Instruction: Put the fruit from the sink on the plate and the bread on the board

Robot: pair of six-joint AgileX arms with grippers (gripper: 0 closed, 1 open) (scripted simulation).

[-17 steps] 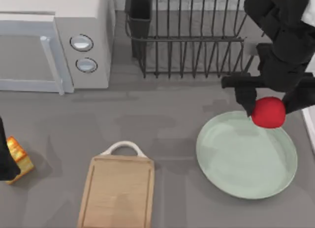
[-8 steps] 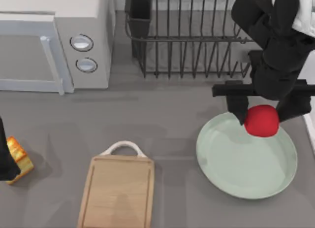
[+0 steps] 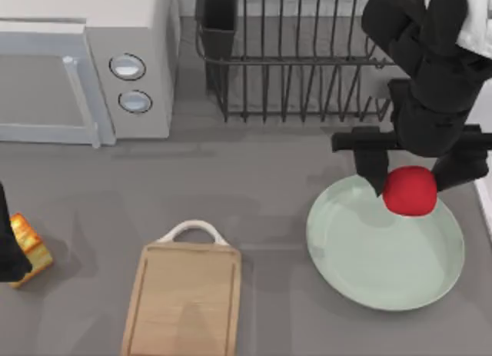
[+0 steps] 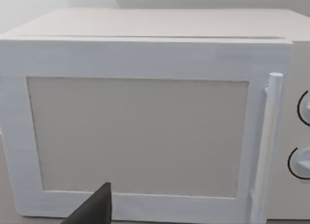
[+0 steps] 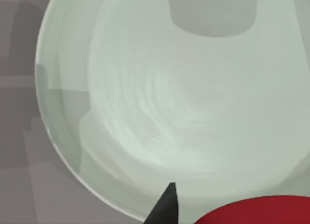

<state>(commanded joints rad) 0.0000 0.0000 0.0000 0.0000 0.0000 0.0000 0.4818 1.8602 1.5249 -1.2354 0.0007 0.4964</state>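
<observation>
Now | right pincer (image 3: 409, 188) grips fruit (image 3: 410, 191) over plate (image 3: 361, 256)

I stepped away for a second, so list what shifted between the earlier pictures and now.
The right tool, shut on the red fruit, carried it leftward from the plate's far right rim to above its far part. The bread, board and left arm at the table's left edge stayed put.
</observation>
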